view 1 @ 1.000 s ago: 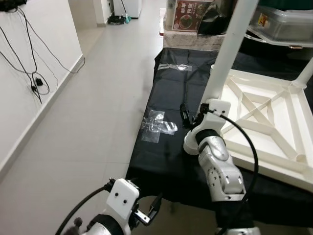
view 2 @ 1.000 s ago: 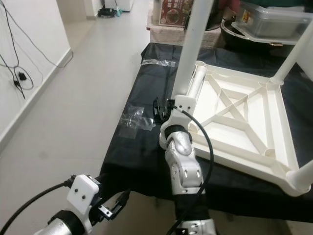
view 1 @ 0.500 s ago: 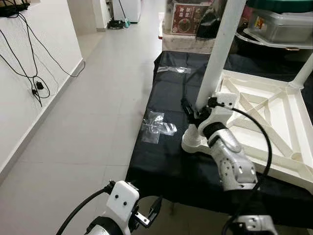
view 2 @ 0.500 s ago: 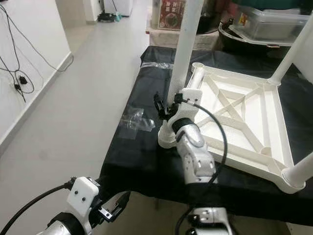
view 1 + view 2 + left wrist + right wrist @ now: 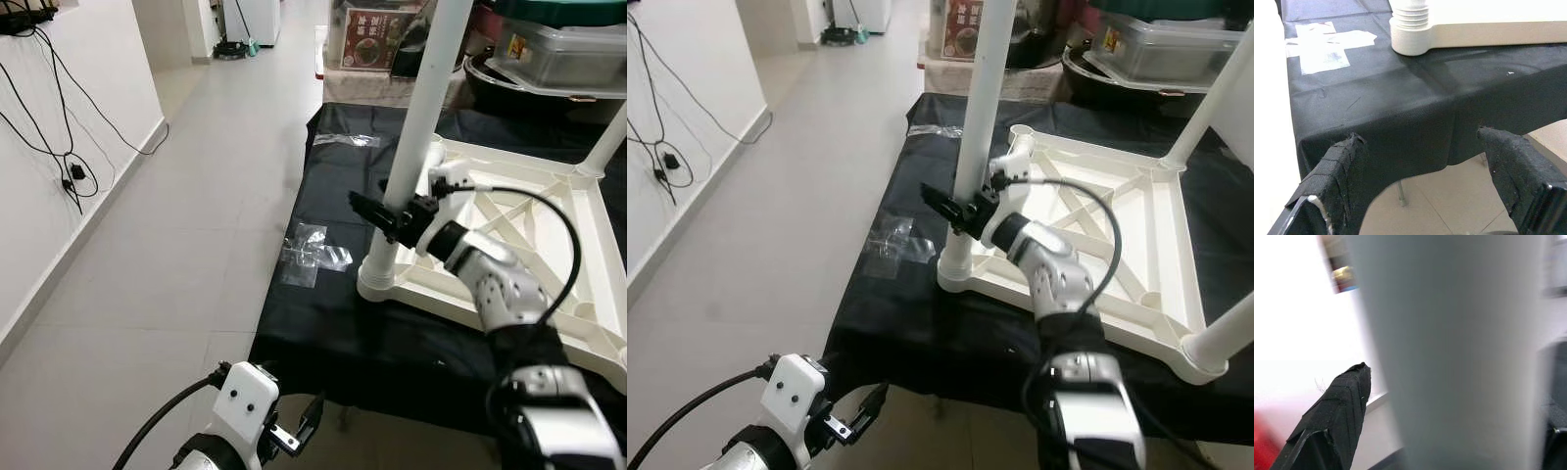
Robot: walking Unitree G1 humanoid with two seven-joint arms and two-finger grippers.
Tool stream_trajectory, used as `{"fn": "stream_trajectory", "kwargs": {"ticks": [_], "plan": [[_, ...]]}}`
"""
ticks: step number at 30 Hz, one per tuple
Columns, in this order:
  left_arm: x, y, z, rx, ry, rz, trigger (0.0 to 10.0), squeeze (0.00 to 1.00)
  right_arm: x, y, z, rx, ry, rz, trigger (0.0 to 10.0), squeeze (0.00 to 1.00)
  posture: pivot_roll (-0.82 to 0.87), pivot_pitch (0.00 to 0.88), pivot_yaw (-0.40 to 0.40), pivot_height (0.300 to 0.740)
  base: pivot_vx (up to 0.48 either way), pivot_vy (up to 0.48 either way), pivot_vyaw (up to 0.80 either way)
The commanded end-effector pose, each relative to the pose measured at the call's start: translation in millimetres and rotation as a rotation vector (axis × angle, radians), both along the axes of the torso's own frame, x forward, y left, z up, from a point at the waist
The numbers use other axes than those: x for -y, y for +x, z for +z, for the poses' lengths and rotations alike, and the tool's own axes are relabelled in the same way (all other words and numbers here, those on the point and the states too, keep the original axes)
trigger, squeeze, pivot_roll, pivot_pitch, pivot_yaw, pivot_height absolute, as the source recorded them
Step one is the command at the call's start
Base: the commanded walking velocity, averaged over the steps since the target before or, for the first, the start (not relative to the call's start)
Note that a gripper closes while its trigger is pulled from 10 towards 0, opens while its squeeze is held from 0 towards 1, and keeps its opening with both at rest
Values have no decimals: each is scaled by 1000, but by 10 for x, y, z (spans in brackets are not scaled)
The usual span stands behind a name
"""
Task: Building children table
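Open around a white table leg (image 5: 416, 127), my right gripper (image 5: 384, 217) is low down, just above the corner socket of the upturned white tabletop (image 5: 529, 245). That tabletop lies underside up on a black cloth (image 5: 323, 323) draped over a low surface, its ribbed frame facing the ceiling and its far right side cut off at the picture's edge. The first leg stands nearly upright, leaning slightly to the right, long axis vertical, its upper end out of frame. A second leg (image 5: 1210, 93) rises at the far corner and a third (image 5: 1225, 343) at the near right, both cropped. From my right wrist the leg is a pale blur beside one black finger (image 5: 1337, 416). My left gripper (image 5: 1425, 181) hangs spread apart below the cloth's near edge. Clear plastic wrapping (image 5: 313, 257) lies flat on the cloth beside the socket.
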State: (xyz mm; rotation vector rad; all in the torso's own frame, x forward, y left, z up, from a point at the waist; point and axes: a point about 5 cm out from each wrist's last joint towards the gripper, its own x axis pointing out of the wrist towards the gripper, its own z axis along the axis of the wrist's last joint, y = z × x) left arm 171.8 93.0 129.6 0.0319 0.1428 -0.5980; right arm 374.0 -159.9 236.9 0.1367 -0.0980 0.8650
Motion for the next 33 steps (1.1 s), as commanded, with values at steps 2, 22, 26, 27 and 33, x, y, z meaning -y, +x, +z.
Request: {"fn": "stream_trajectory", "kwargs": {"ticks": [2, 22, 26, 27, 33], "plan": [[5, -21, -25, -20, -8, -2, 10000, 0, -114, 7, -21, -24, -2, 112, 10000, 0, 139, 124, -64, 740, 0, 0, 0], [26, -60, -6, -27, -11, 9, 10000, 0, -511, 38, -60, -28, -108, 516, 0, 0, 181, 142, -86, 740, 0, 0, 0], [28, -59, -11, -28, -10, 9, 10000, 0, -457, 91, -119, 2, -115, 338, 0, 0, 172, 137, -84, 740, 0, 0, 0], [28, -58, -13, -29, -10, 9, 10000, 0, -433, 119, -140, 7, -117, 264, 0, 0, 172, 137, -84, 740, 0, 0, 0], [20, -52, -19, -30, -10, 8, 10000, 0, -215, 226, -202, -6, -93, -198, 0, 0, 154, 132, -78, 740, 0, 0, 0]]}}
